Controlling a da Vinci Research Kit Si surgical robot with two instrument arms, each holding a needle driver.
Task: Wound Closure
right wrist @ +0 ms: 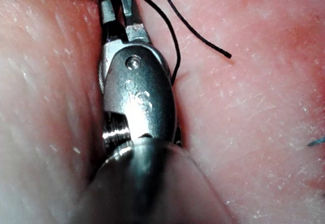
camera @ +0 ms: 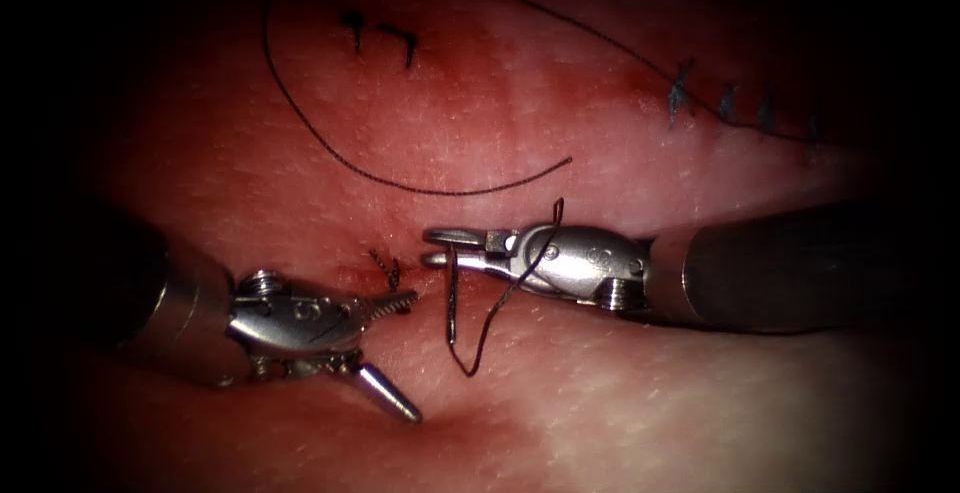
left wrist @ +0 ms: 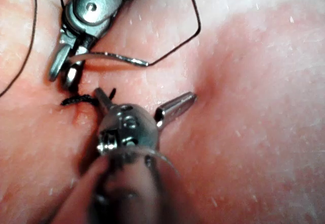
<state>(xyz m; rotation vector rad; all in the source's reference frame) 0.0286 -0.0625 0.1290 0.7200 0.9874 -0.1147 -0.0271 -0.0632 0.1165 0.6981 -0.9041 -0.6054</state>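
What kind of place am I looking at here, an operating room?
Probably a surgical practice bench, not an operation. The right tool holds a curved needle with dark thread, the left tool hangs open and holds nothing, and the tissue is a bare slab with several stitches.

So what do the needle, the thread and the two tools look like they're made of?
The needle, held near one end by the right tool above the tissue, looks like polished steel: thin and glinting. The thread looks like a dark matte strand, fibre or synthetic, hard to say. The left tool, jaws open and holding nothing, looks like bright machined metal with ridged inner faces, as does the right.
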